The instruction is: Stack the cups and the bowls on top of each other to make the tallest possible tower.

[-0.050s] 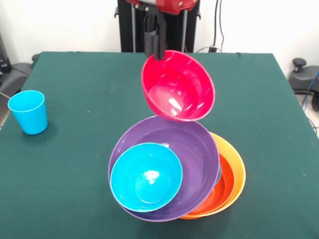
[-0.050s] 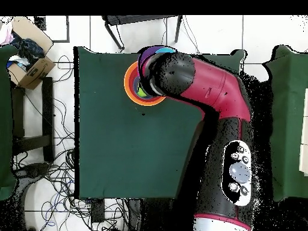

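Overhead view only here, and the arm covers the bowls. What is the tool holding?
Observer: The tool clamps a pink bowl by its rim, hanging tilted on its side.
Operator: What lies below it?
Observer: A tilted purple bowl with a blue bowl inside. I cannot tell whether pink touches purple.
Operator: Any cup off the pile?
Observer: One blue cup stands upright on the table, apart from the bowls.
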